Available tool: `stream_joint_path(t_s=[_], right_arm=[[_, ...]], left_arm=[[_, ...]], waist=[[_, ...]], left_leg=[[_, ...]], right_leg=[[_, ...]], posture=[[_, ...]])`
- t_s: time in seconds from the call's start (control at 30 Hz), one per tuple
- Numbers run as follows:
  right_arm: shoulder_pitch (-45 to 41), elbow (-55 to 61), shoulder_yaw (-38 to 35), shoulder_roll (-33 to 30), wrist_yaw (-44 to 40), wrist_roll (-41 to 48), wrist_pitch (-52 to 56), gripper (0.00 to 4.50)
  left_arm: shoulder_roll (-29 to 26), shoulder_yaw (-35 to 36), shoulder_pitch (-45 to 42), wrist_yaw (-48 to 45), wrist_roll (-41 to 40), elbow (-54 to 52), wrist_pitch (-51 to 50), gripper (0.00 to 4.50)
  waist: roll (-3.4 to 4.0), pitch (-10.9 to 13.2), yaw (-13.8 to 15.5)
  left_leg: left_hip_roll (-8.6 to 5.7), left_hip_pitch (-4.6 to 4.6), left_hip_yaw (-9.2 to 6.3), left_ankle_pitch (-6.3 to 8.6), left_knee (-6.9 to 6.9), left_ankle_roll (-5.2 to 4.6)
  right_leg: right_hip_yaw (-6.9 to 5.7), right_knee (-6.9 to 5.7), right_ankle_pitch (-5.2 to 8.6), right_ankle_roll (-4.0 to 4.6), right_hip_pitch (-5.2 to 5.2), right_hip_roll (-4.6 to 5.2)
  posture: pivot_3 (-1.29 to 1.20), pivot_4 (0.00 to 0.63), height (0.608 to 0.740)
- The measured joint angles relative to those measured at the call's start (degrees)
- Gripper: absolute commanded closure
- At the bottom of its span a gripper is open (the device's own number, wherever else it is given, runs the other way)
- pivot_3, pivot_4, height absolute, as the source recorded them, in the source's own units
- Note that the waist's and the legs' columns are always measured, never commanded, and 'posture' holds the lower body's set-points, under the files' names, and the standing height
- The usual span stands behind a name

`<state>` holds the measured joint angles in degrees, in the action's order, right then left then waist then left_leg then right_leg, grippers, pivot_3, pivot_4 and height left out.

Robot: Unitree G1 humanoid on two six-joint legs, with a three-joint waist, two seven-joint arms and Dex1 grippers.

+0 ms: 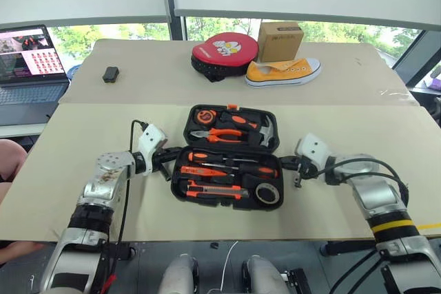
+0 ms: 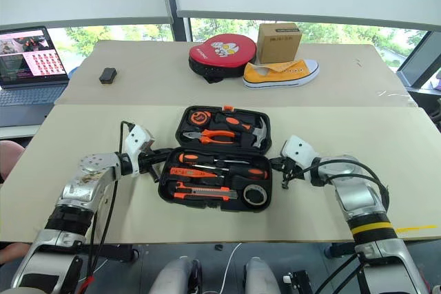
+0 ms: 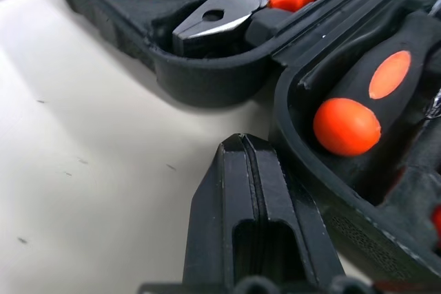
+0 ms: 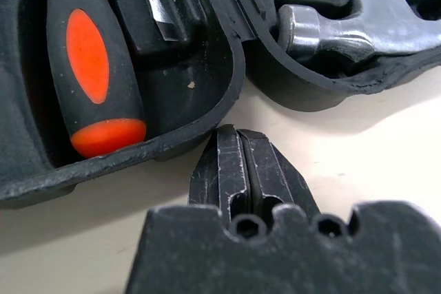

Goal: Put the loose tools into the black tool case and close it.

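The black tool case (image 1: 227, 204) lies open in the middle of the near table. Its near half holds two screwdrivers (image 1: 207, 158) (image 1: 258, 169), a slim orange tester pen (image 1: 203, 171), the utility knife (image 1: 213, 192) and the dark tape roll (image 1: 267, 193). Pliers, a hammer and a tape measure sit in the far half. My left gripper (image 1: 172, 158) is shut and empty, its tip close to the left wall of the near half (image 3: 296, 142). My right gripper (image 1: 286, 164) is also shut and empty, close against the right wall (image 4: 227, 94).
On the far table stand a red round pouch (image 1: 224, 51), a cardboard box (image 1: 279, 40), a yellow shoe (image 1: 282, 72) and a small black object (image 1: 110, 74). A laptop (image 1: 27, 67) sits at the far left. Part of a person shows at the left edge (image 1: 7, 156).
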<state>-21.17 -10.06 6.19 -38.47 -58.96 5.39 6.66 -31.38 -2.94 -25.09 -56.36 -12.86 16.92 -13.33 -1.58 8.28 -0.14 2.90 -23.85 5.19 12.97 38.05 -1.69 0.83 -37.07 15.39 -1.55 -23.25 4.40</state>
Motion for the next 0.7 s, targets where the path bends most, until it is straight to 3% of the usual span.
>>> stream_joint_path(t_s=[0.33, 0.37, 0.47, 0.6, 0.7], right_arm=[[11.89, 12.62, -4.58, -2.77, 0.02, 5.05, 5.74, 4.5], [12.74, 14.66, -5.82, -2.93, 0.45, 7.21, 9.46, 4.21], [12.82, 20.13, -9.74, -4.29, 1.76, 14.49, 22.86, 3.37], [7.78, 25.57, -15.17, -6.82, 5.46, 24.13, 42.41, 2.02], [-1.15, 26.17, -14.61, -8.69, 9.21, 28.53, 57.93, 0.99]], left_arm=[[-3.14, 2.08, 10.06, -2.68, -4.05, -14.05, -5.37, 4.46], [-3.72, 3.27, 10.55, -2.82, -5.53, -15.0, -6.63, 4.5], [-6.78, 6.59, 11.93, -4.41, -10.27, -18.4, -11.73, 3.81], [-12.98, 10.43, 10.97, -4.19, -15.8, -21.57, -23.77, 2.36], [-15.83, 9.14, 4.52, -1.38, -18.28, -21.9, -37.07, 1.37]], waist=[[0.0, 0.0, 0.12], [0.0, 0.0, 0.15], [0.0, 0.01, -0.05], [-0.01, 0.02, -0.26], [-0.06, 0.06, -0.15]], left_leg=[[0.0, 0.02, -0.05, 0.02, -0.01, -0.03], [0.01, 0.04, -0.06, 0.02, 0.0, -0.02], [0.11, 0.06, -0.13, 0.0, 0.0, 0.0], [0.05, 0.13, -0.18, 0.0, 0.0, 0.0], [-0.03, 0.11, -0.23, -0.02, 0.03, 0.01]], right_leg=[[0.01, -0.01, 0.0, 0.0, 0.03, 0.03], [0.02, -0.05, 0.0, 0.0, 0.03, 0.03], [0.04, -0.12, -0.01, 0.02, 0.03, 0.03], [0.01, -0.1, -0.02, 0.05, 0.09, 0.01], [-0.03, -0.12, -0.03, 0.04, 0.09, 0.01]], posture=[[0.0, 0.15, 0.74], [0.0, 0.15, 0.74], [0.0, 0.15, 0.74], [0.0, 0.15, 0.74], [0.0, 0.15, 0.74]])
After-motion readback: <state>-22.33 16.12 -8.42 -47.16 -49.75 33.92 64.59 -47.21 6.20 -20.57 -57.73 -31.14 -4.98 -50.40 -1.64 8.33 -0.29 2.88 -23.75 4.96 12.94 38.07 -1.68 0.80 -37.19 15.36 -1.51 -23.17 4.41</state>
